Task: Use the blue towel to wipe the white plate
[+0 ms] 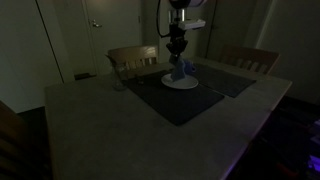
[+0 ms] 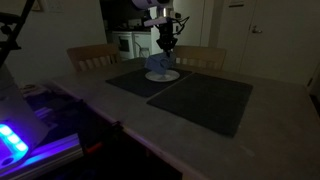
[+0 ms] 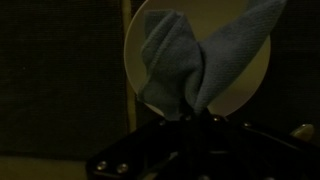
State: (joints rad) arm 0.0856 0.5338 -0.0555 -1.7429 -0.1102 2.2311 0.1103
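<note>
The blue towel (image 3: pixel 190 55) hangs bunched from my gripper (image 3: pixel 197 112), which is shut on its top. The cloth spreads in two folds over the white plate (image 3: pixel 252 75) in the wrist view. In both exterior views the gripper (image 1: pixel 178 46) (image 2: pixel 165 42) points straight down above the plate (image 1: pixel 186 84) (image 2: pixel 168 76), with the towel (image 1: pixel 180 70) (image 2: pixel 160 64) draped down onto it. The plate rests on a dark placemat (image 1: pixel 170 98) at the far side of the table.
Two dark placemats (image 2: pixel 200 98) (image 1: pixel 232 78) lie on the pale table (image 1: pixel 100 125). Wooden chairs (image 1: pixel 133 60) (image 1: pixel 250 58) stand behind the table's far edge. A glowing blue device (image 2: pixel 12 140) sits near the front corner in an exterior view. The room is dim.
</note>
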